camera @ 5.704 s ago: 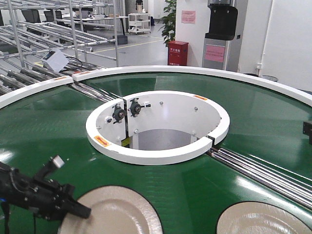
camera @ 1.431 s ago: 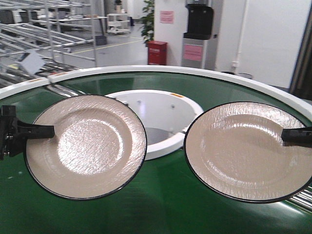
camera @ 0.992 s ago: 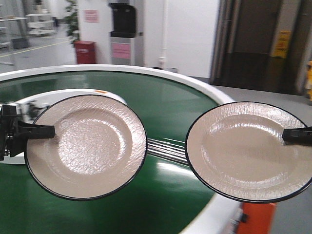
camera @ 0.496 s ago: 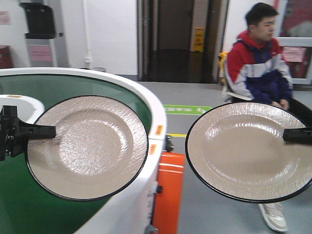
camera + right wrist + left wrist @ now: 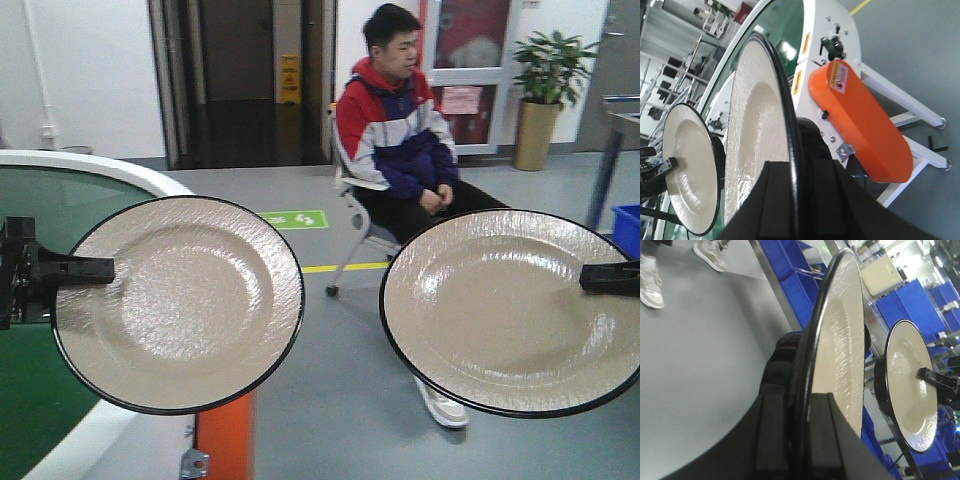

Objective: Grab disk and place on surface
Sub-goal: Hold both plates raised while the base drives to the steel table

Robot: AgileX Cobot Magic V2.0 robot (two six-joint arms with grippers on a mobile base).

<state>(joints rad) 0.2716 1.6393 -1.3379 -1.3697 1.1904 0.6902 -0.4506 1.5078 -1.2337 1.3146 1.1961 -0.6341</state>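
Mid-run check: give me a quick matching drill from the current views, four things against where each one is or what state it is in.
Column one:
1. left gripper
2. seated man
3. orange housing
4. potted plant

Column two:
A. far background, right side
B. just under the left plate in the front view
C. shut on the left plate's rim
D. sitting behind the gap between the left plate and the right plate

Pairs: 1-C, 2-D, 3-B, 4-A
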